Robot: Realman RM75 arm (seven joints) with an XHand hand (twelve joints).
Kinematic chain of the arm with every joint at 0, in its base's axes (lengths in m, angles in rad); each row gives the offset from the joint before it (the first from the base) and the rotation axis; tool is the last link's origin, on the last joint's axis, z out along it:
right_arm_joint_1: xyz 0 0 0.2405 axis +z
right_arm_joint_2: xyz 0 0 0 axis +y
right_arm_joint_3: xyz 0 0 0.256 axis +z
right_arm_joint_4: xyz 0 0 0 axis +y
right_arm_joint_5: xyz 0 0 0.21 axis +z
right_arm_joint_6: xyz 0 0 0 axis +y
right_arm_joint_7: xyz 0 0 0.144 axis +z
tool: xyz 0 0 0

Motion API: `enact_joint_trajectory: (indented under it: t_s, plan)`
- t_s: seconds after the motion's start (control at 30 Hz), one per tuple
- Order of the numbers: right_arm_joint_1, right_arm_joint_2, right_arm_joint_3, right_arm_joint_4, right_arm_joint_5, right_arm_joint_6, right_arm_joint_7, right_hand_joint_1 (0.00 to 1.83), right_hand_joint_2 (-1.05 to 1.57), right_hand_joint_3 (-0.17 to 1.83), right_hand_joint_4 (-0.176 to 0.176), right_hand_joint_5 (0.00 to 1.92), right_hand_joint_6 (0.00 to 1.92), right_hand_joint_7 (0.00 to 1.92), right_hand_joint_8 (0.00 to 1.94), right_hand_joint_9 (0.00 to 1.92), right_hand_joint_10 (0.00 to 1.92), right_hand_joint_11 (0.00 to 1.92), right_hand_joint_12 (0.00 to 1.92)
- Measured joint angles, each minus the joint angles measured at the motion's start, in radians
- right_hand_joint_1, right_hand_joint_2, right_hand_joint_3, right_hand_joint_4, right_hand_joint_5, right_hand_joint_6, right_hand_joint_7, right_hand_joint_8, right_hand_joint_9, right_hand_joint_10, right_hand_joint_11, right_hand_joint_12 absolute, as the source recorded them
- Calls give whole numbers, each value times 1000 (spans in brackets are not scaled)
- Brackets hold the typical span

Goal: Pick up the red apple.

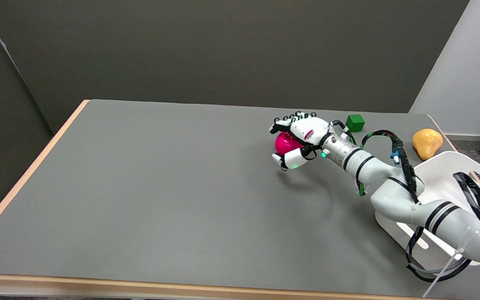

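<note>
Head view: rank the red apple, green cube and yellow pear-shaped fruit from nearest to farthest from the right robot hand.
1. red apple: inside the right robot hand, fingers still open around it.
2. green cube: behind the wrist, toward the table's far right.
3. yellow pear-shaped fruit: farthest, near the table's right edge, by the white tray.

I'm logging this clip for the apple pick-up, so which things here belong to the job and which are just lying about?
Belongs to the job:
red apple, between the open fingers and thumb
right hand

Just lying about:
green cube
yellow-orange fruit-shaped thing
white tray
</note>
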Motion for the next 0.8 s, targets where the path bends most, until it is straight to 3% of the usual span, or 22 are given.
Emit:
enact_joint_trajectory:
  t_s: [0.1, 0.23, 0.33, 0.43, 0.47, 0.5, 0.53, 0.6, 0.63, 0.8]
  plan:
    - [-6, 3, 0, 6, 0, 7, 0, 602, 654, 907, 111, 333, 648, 452, 459, 362, 865, 159, 1273]
    - [-14, 7, 0, 12, 0, 18, 0, 889, 686, 950, 140, 395, 839, 497, 550, 467, 983, 216, 1326]
    - [-20, 11, -1, 15, 0, 28, 0, 990, 744, 937, 171, 423, 988, 592, 736, 566, 1119, 291, 1383]
    - [-24, 14, -3, 19, 0, 38, 0, 1033, 781, 928, 176, 455, 1093, 635, 851, 632, 1195, 353, 1442]
    - [-25, 15, -4, 19, 0, 42, 0, 1075, 824, 865, 176, 477, 1150, 663, 957, 667, 1235, 389, 1477]
    - [-26, 16, -4, 21, -1, 45, 0, 1215, 986, 527, 176, 493, 1186, 701, 1238, 692, 1268, 426, 1514]
    - [-27, 17, -5, 21, -1, 47, -1, 1314, 1102, 283, 149, 515, 1245, 737, 1418, 710, 1304, 462, 1544]
    - [-28, 18, -7, 22, -3, 54, -2, 1328, 1142, 189, -110, 623, 1559, 834, 1266, 712, 1430, 567, 1590]
    - [-29, 19, -7, 23, -2, 58, -2, 1331, 1134, 199, -129, 631, 1576, 847, 1256, 717, 1435, 584, 1596]
    - [-30, 21, -13, 24, -5, 73, -3, 1340, 1047, 362, -145, 659, 1601, 860, 1251, 733, 1449, 608, 1621]
